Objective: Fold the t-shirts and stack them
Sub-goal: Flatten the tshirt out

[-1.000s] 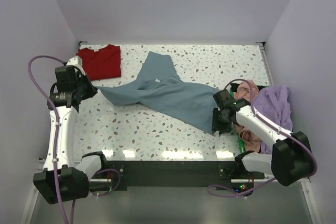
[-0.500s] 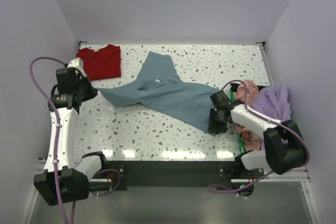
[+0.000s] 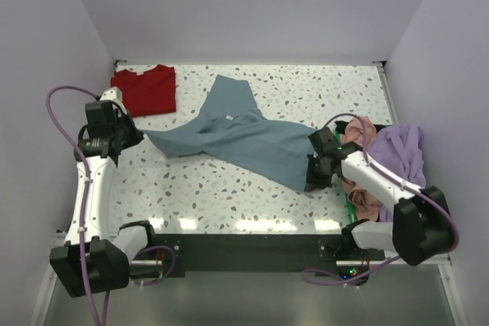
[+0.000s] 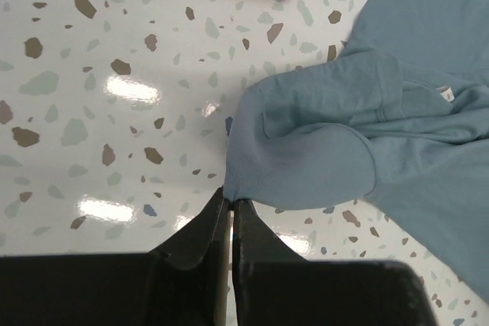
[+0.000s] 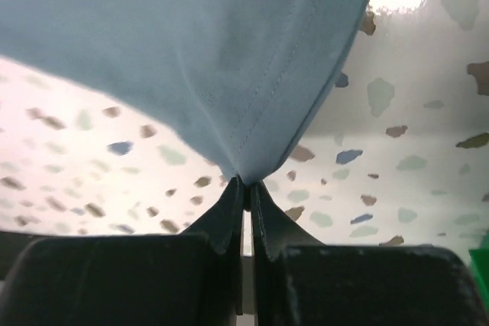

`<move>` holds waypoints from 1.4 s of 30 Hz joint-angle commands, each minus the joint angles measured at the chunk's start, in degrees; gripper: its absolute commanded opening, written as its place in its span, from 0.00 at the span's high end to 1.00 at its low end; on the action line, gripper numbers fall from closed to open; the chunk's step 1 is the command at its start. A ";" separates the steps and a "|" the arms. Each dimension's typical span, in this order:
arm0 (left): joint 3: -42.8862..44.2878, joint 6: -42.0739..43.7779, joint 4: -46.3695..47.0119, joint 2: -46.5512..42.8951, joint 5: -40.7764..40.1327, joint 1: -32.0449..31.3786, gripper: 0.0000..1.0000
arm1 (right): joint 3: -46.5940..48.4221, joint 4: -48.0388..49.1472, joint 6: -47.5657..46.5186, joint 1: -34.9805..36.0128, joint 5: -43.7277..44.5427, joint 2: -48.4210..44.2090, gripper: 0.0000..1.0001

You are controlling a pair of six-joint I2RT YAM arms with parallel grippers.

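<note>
Speckled terrazzo, white and glossy and flecked with grey and brown, covers the table (image 3: pixel 199 185), which is boxed in by plain pale walls (image 3: pixel 229 5). The slate-blue t-shirt (image 3: pixel 244 139) is stretched diagonally across the middle of it, twisted and rumpled, between the two arms. The left gripper (image 4: pixel 231 202) is closed on a bunched corner at the shirt's left end, well above the surface. The right gripper (image 5: pixel 244 187) is clamped tight on a pinch of cloth at the right end, with a stitched seam (image 5: pixel 267 104) running down into the jaws.

The step in hand is judged to be spreading this shirt flat before any fold is made. It would be best done by raising both ends together, drawing them apart until the twist is taken out, and lowering the cloth slowly so that no crease is trapped. Only a small pinch is held at each end, so a sharp tug could pull the fabric free.

The cloth is a soft, matte knit — limp, and draped in rounded folds. A red t-shirt (image 3: pixel 145 89) lies folded into a neat rectangle at the far left corner — probably the start of the stack. A salmon-pink shirt (image 3: pixel 365 198) and a lavender shirt (image 3: pixel 401 150) are heaped loosely at the right edge.
</note>
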 commanded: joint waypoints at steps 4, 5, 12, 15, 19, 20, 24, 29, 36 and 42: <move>-2.23 -9.04 13.23 3.91 2.12 -3.06 1.00 | 18.53 -10.75 -2.32 -0.22 1.13 -4.55 1.00; -0.74 -9.39 13.24 5.06 1.41 -4.03 1.00 | 21.16 -11.71 -2.94 -0.65 1.66 -2.28 1.00; 25.75 -13.78 12.63 14.20 1.76 -5.18 1.00 | 52.44 -16.82 -6.20 -4.61 2.98 9.23 1.00; 35.97 -15.27 10.17 18.16 1.05 -5.01 1.00 | 70.36 -20.77 -6.72 -5.05 5.00 13.73 1.00; 54.87 -18.97 7.35 21.59 2.46 -3.69 1.00 | 94.27 -25.34 -7.60 -5.14 5.27 21.98 1.00; 58.04 -19.49 6.91 22.03 2.55 -3.34 1.00 | 98.41 -25.52 -7.78 -5.14 4.83 22.70 1.00; 72.10 -20.29 6.03 21.95 1.23 -2.63 1.00 | 102.51 -16.15 -8.83 -5.05 3.25 17.81 1.00; 71.26 -19.15 13.31 12.74 -3.68 -2.63 1.00 | 89.16 -0.68 -10.76 -5.05 2.89 2.27 1.00; 69.50 -13.71 20.70 2.36 -11.25 -2.72 1.00 | 90.97 4.45 -14.55 -5.05 5.53 -5.77 1.00; 66.17 -16.06 23.17 2.34 -7.49 -2.63 1.00 | 88.79 5.06 -11.12 -5.05 5.62 -5.60 1.00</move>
